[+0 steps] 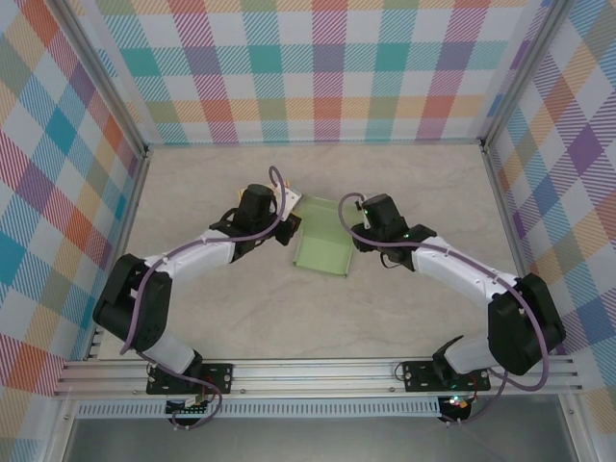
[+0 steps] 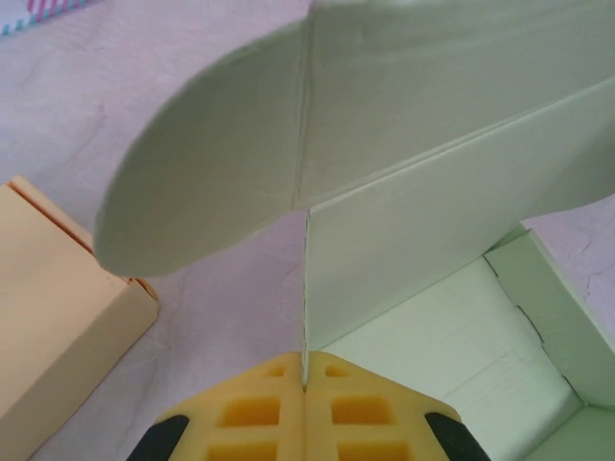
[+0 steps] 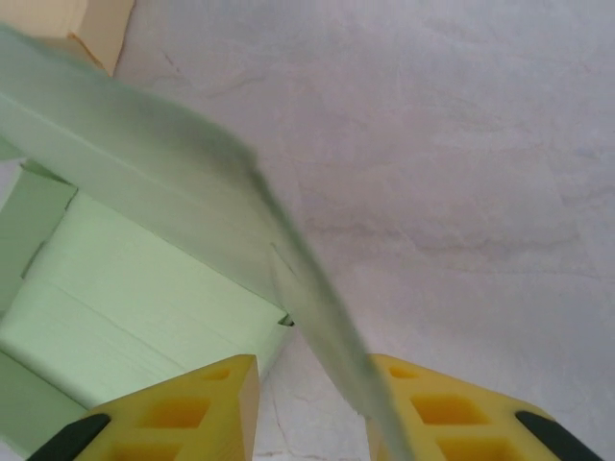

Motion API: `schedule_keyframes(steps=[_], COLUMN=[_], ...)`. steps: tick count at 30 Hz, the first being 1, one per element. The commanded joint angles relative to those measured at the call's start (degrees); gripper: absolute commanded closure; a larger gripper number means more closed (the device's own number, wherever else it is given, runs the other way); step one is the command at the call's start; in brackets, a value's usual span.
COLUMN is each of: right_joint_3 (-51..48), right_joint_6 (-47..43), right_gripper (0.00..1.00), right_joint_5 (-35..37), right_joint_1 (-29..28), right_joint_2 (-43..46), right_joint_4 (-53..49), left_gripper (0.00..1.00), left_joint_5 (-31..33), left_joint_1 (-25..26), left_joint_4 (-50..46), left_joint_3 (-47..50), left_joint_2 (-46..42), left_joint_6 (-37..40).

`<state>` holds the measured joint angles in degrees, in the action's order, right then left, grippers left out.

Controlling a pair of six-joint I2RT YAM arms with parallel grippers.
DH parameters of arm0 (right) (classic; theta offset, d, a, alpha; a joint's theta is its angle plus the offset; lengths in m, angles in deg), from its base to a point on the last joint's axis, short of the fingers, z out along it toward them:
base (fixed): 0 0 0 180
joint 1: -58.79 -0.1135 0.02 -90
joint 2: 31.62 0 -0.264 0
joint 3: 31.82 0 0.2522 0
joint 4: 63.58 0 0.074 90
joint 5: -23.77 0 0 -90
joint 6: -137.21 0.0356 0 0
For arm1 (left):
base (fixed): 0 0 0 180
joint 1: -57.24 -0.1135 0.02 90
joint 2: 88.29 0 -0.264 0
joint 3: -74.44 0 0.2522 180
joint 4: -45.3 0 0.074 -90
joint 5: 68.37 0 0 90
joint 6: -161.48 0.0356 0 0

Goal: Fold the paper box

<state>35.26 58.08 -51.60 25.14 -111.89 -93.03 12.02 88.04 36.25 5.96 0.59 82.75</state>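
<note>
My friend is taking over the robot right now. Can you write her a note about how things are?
The left gripper is shut on a wall of the pale green paper box.
The right gripper is open, a green flap between its fingers, unpinched.
The box sits on the table, beside a tan cardboard box.
Done: some walls stand up.
Left: fold remaining walls and flaps.

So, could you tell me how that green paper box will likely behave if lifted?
Probably floppy: the green paper box is thin sheet with creased flaps, so it would likely bend at the folds. It looks light, so a push may slide it across the table. The left gripper pinches one thin wall, which might crease.
</note>
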Motion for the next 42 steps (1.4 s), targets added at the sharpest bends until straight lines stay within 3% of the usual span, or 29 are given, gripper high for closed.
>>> schedule_keyframes(steps=[1,15,20,26,29,34,39,40,42], right_joint_3=[2.39,3.72,4.36,6.73,5.28,4.66,6.16,6.39,7.63], right_joint_6=[-1.73,2.89,2.91,-4.18,-8.01,-13.14,-18.71,-19.24,-19.98], right_gripper=[0.65,0.69,0.68,0.60,0.51,0.48,0.45,0.34,0.32], right_joint_5=[0.72,-4.78,-6.39,-8.73,-13.99,-23.04,-29.63,-30.93,-32.77], right_joint_1=[0.64,2.28,2.23,6.76,11.44,16.93,18.77,19.03,19.46], right_joint_2=[-0.39,-4.43,-4.81,-4.06,-4.66,-7.49,-12.56,-13.75,-16.06], right_joint_4=[2.66,5.45,6.79,5.14,9.25,16.69,21.59,22.75,23.95], left_gripper=[1.00,1.00,1.00,1.00,0.99,1.00,0.99,0.99,0.99], left_joint_5=[6.52,14.82,15.39,13.73,12.04,11.06,11.03,10.91,10.62], left_joint_1=[1.31,2.71,3.99,4.00,4.00,3.91,3.91,3.91,3.86], left_joint_4=[4.75,6.27,6.28,7.19,7.10,5.67,4.98,4.98,4.64], left_joint_3=[1.80,5.30,5.39,5.33,4.49,2.85,2.17,2.11,1.92], left_joint_2=[-2.89,-2.82,-2.10,-2.19,-1.44,0.18,0.98,1.02,1.21], left_joint_6=[-3.91,-12.39,-10.98,-5.55,-3.09,-1.28,-0.34,-0.22,-0.07])
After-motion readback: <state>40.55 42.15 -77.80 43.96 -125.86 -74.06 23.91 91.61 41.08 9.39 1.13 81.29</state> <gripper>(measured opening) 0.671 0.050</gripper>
